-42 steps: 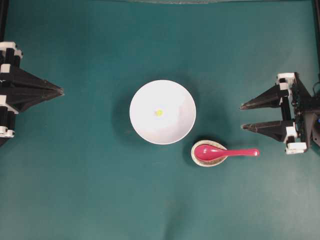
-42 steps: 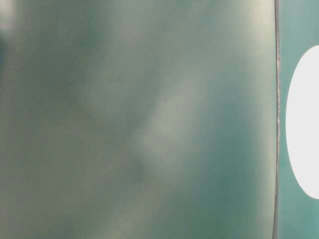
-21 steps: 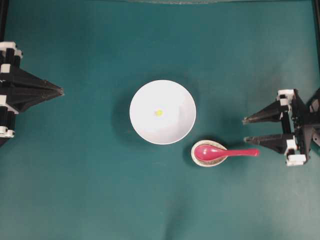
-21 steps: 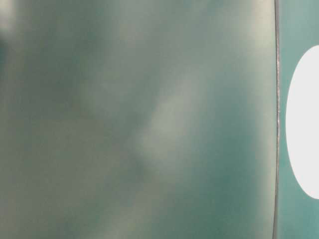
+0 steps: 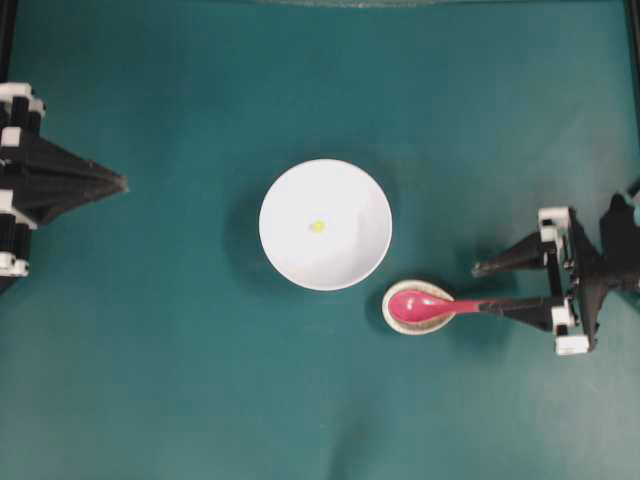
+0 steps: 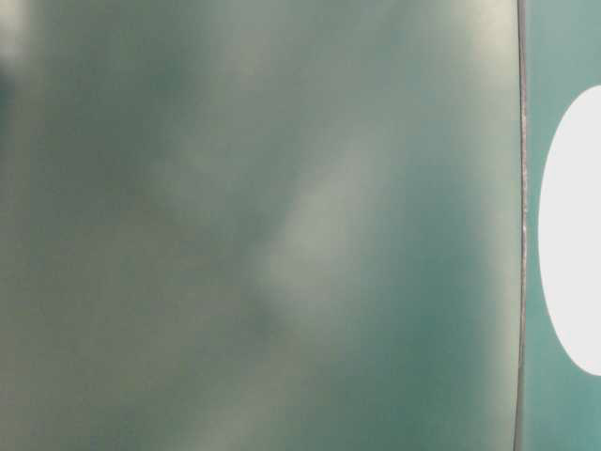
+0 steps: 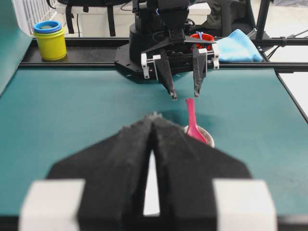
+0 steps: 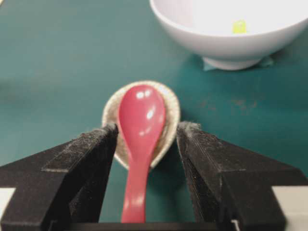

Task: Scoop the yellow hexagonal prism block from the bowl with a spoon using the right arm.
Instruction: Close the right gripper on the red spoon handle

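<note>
**Open right claw straddles the spoon handle**

The yellow hexagonal prism block (image 5: 317, 226) lies inside the white bowl (image 5: 360, 260) at mid-table. Just right of the bowl, the spoon (image 5: 425, 305) rests with its scoop in a small speckled dish (image 5: 392, 317). The right gripper (image 8: 146, 132) stands spread, its fingers either side of the handle, not gripping. The left gripper (image 7: 153, 119) is pressed together, far left.

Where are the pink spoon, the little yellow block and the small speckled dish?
spoon (image 8: 141, 115): right wrist view, on the glossy oval scoop.
yellow block (image 5: 317, 226): overhead view, on the block itself, inside the white bowl.
speckled dish (image 8: 173, 111): right wrist view, on the dish's rim right of the scoop.
</note>
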You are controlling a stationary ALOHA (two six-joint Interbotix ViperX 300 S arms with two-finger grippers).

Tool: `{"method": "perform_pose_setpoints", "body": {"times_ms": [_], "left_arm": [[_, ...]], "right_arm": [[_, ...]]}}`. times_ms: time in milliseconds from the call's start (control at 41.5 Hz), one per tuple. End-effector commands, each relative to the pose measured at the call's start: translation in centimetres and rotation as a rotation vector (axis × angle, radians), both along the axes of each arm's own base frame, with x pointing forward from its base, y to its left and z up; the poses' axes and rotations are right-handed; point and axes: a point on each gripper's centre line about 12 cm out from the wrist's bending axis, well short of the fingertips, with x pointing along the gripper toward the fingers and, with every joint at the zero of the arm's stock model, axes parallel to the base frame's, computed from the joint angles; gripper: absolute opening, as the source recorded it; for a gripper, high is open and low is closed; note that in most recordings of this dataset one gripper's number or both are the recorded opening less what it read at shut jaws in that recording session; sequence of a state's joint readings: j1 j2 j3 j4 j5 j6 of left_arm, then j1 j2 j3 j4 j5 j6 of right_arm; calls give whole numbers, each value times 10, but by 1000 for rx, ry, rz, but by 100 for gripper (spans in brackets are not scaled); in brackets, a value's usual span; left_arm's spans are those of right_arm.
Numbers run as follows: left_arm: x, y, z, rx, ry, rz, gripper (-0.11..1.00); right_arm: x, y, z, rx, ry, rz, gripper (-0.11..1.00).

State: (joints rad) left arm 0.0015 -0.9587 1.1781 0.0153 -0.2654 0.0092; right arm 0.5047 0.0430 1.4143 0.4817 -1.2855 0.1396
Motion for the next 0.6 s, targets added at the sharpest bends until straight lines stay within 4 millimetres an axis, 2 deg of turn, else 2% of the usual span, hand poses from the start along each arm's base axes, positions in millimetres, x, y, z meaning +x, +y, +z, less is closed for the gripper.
{"method": "perform_pose_setpoints", "body": {"times_ms": [0, 265, 578], "left_arm": [[2, 0, 9, 2, -25, 0, 0], [3, 0, 10, 0, -26, -1, 0], [3, 0, 9, 1, -25, -1, 0]], "right_arm": [[6, 6, -1, -3, -13, 6, 58], [12, 12, -22, -46, 44, 2, 58], [11, 13, -30, -63, 80, 7, 58]]}}
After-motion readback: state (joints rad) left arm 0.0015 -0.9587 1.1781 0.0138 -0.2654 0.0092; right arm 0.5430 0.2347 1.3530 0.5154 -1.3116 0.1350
